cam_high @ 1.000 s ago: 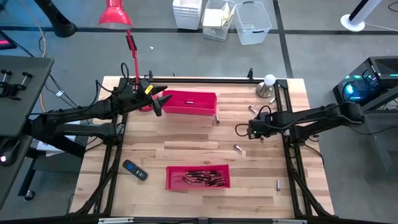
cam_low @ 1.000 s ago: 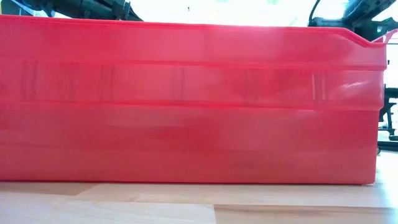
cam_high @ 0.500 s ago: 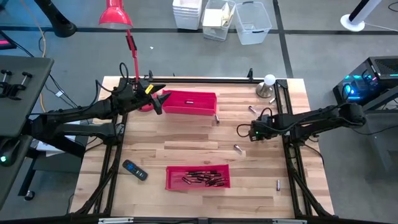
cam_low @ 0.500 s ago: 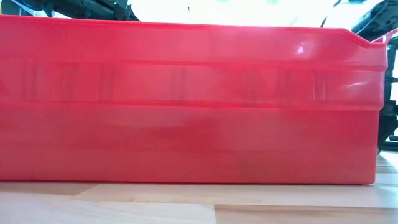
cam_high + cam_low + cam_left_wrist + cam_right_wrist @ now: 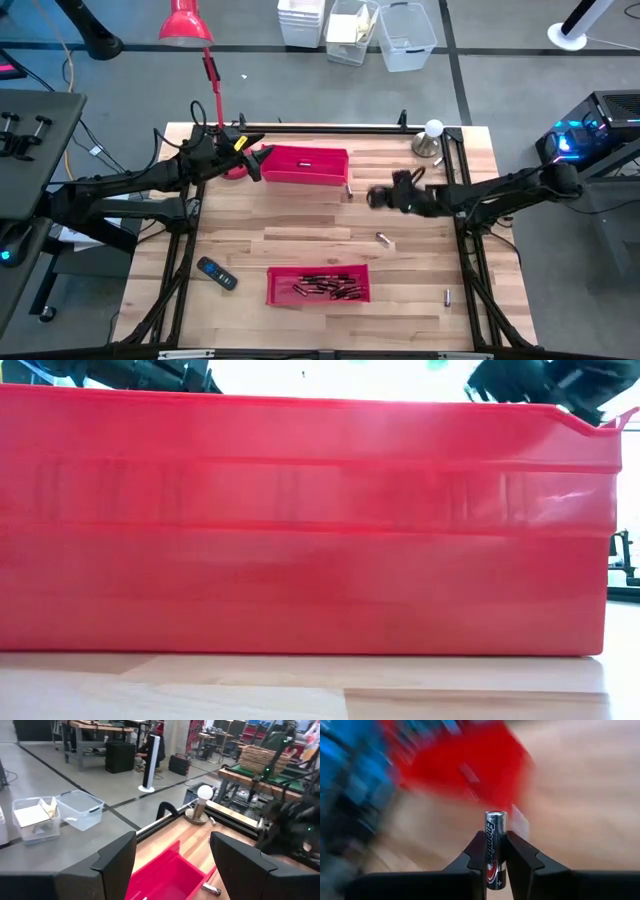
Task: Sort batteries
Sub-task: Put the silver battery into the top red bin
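Note:
My right gripper hovers over the table's right middle, shut on one battery, a dark and silvery cylinder. Loose batteries lie on the wood. The near red tray holds several batteries. My left gripper waits open at the left end of the far red tray. My right gripper pinches the battery between its two fingers, which sit on the lower part of its body. The battery's silvery end sticks out past the fingertips, along the line of the fingers. It is lifted clear of the table.
A black handset lies near the left front. A red lamp stands at the far left and a bulb on a base at the far right. The low view is filled by the near tray's wall.
My right gripper has tipped upward from pointing at the table and swung toward the far red tray, fast enough to blur. My left gripper has kept still.

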Controlling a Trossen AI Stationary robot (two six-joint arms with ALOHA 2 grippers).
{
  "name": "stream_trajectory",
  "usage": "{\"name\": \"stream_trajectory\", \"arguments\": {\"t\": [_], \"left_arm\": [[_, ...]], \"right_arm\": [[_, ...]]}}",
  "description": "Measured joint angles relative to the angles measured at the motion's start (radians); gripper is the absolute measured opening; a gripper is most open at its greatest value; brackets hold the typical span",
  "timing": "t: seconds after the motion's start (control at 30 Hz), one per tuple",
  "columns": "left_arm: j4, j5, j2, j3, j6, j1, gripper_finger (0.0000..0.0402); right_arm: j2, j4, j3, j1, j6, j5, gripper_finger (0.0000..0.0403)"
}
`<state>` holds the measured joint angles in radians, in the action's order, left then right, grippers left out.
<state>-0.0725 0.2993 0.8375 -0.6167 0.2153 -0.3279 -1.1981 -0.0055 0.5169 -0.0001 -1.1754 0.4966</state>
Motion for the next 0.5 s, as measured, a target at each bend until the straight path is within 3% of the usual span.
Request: {"name": "stream_trajectory", "arguments": {"t": [0.1, 0.3, 0.5], "left_arm": [[0.0, 0.019, 0.0, 0.0, 0.0, 0.0, 0.0247], [0.0, 0.03, 0.0, 0.0, -0.041, 0.0, 0.0247], [0.0, 0.029, 0.0, 0.0, -0.04, 0.0, 0.0247]], "right_arm": [[-0.056, 0.184, 0.065, -0.065, 0.108, 0.047, 0.0037], [-0.235, 0.216, 0.288, -0.197, 0.277, -0.086, 0.0039], [-0.453, 0.137, 0.541, -0.252, 0.353, -0.191, 0.01]]}}
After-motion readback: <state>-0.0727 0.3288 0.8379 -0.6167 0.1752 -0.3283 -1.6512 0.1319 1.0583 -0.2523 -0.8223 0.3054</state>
